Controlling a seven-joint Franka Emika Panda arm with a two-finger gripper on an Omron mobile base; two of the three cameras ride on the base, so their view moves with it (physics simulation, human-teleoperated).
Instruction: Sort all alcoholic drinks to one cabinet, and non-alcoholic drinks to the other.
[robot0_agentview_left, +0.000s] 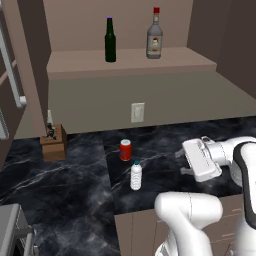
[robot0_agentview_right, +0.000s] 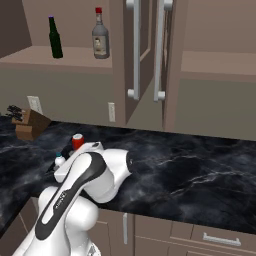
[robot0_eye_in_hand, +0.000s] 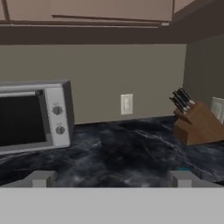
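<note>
Gripper: I see the gripper (robot0_agentview_left: 184, 162) low over the counter (robot0_agentview_left: 165, 145), to the right of the two small drinks, pointing left toward them. In the hand view the finger tips (robot0_eye_in_hand: 43, 178) stand far apart with nothing between them, so the jaws are released and empty.
Plastic bottle: the bottle (robot0_agentview_left: 136, 176) stands upright near the counter's front edge, the drink closest to the gripper.
Can: the can (robot0_agentview_left: 125, 149) stands upright just behind the bottle, apart from it.
Glass bottles: the green bottle (robot0_agentview_left: 110, 41) and the clear bottle (robot0_agentview_left: 154, 36) stand upright on the open cabinet shelf (robot0_agentview_left: 175, 61), well apart, toward its front edge.
Step in hand: I judge the alcoholic pair already stored, and the approach to the first non-alcoholic drink under way.
Next move: I would line the open jaws around the plastic bottle's body, close, lift clear of the can, then carry it to the other cabinet.
Right base view: shows the open cabinet doors (robot0_agentview_right: 137, 50) and a second bare shelf (robot0_agentview_right: 220, 65) to their right, the likely destination; the arm hides most of the bottle and can.
Hand view: shows a microwave (robot0_eye_in_hand: 35, 114) and a knife block (robot0_eye_in_hand: 196, 120) at the counter's back edge.
</note>
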